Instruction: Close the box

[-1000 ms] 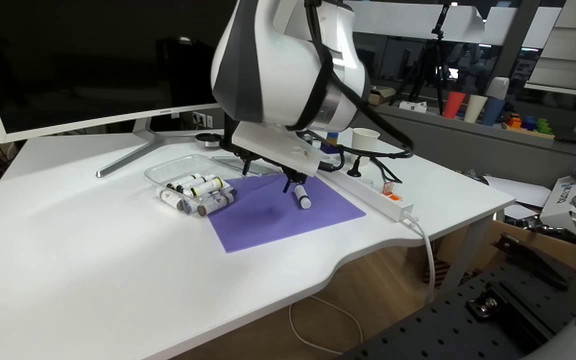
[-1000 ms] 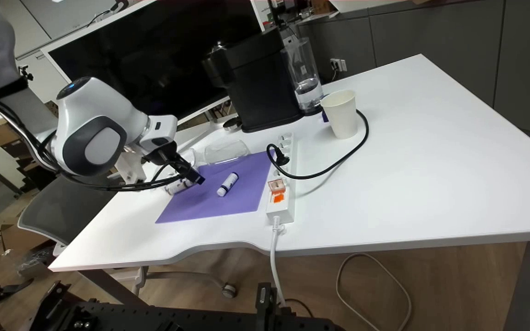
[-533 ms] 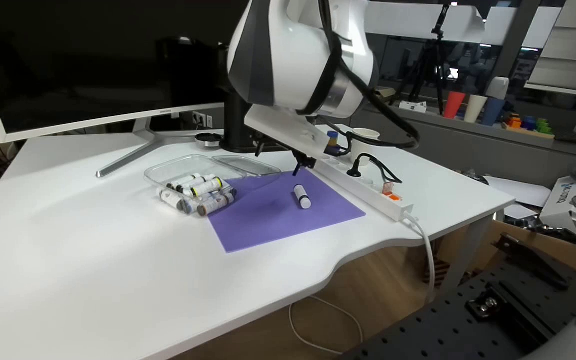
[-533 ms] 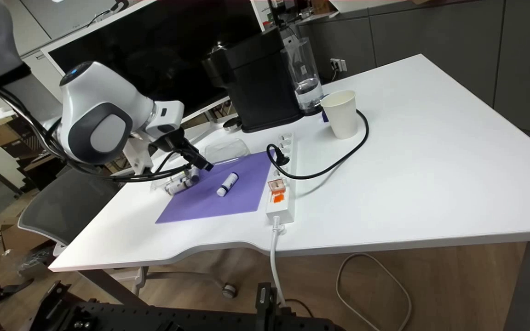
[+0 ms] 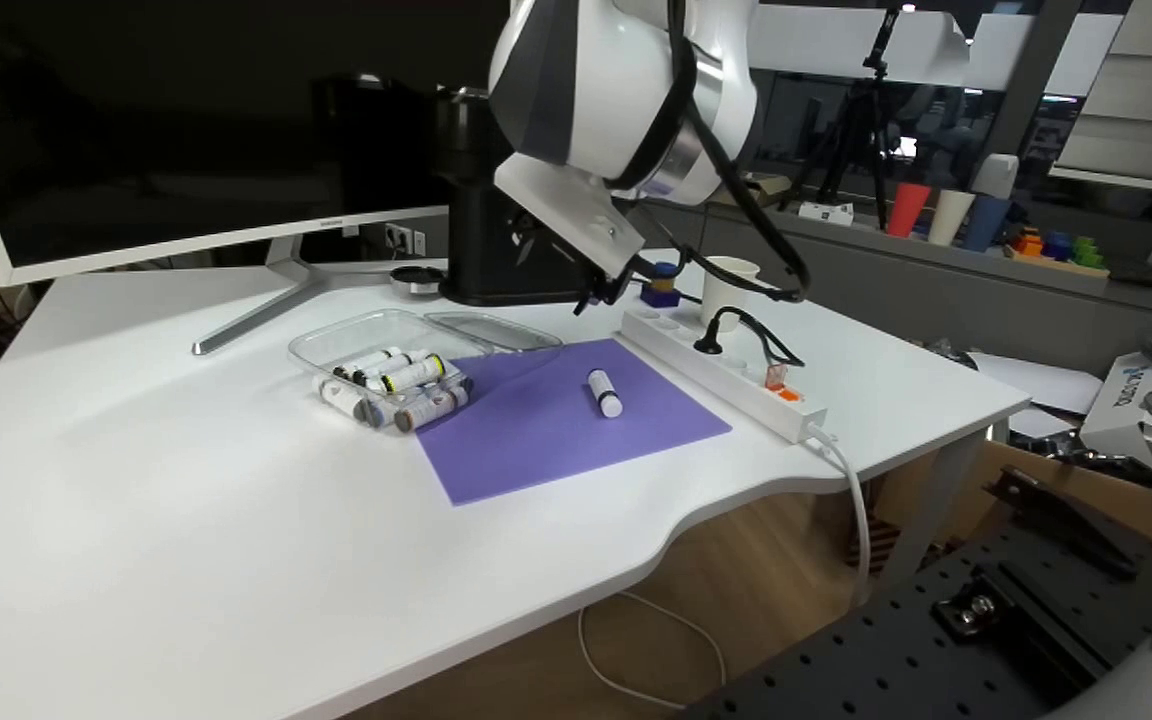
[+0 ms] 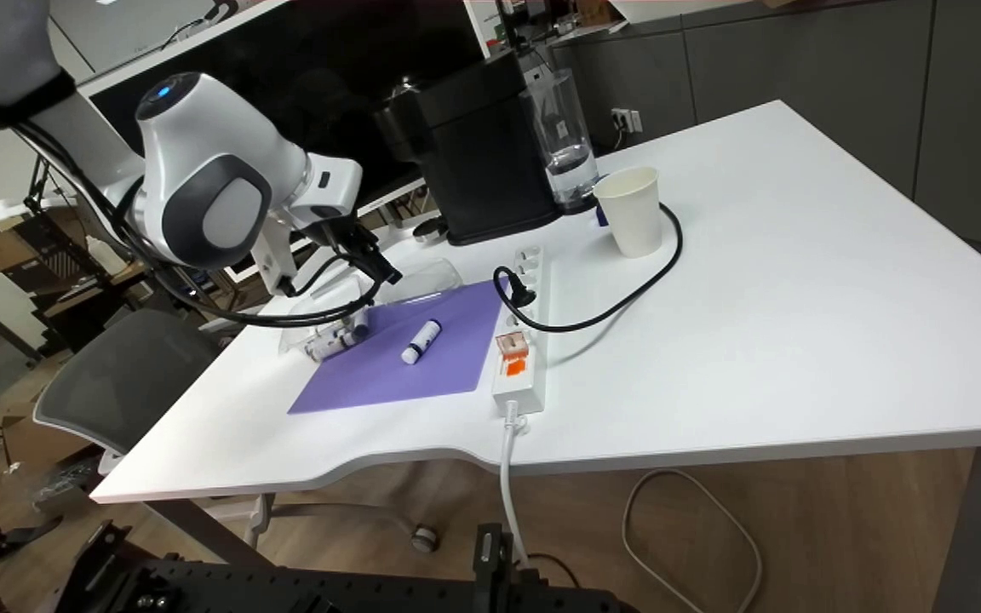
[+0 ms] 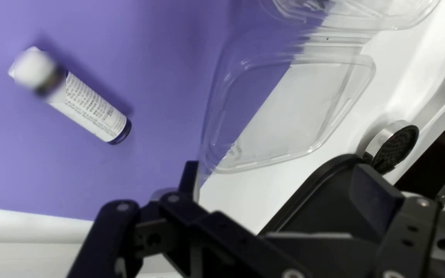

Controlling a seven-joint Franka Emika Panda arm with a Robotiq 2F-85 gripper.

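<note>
The box (image 5: 361,335) is clear plastic and holds several white tubes (image 5: 414,374). Its lid (image 5: 496,330) lies folded open beside it, partly over a purple sheet. In the wrist view the lid (image 7: 280,112) is in the middle, and part of the box (image 7: 377,19) is cut off at the top edge. In an exterior view the arm and cables partly hide the box, and the lid (image 6: 433,277) shows beside the gripper (image 6: 390,274). My gripper (image 7: 282,173) is open and empty, its fingers wide apart. It is raised above the table beyond the lid (image 5: 554,272).
A loose white tube (image 5: 604,393) lies on the purple sheet (image 5: 556,450). A white power strip (image 5: 726,375) with a cable stands beside the sheet. A tall black block (image 6: 490,153), a paper cup (image 6: 631,213) and a round metal piece (image 7: 394,146) stand at the back.
My gripper has risen and moved away from the box, toward the black block and power strip. The box, its lid and the tubes have not moved.
</note>
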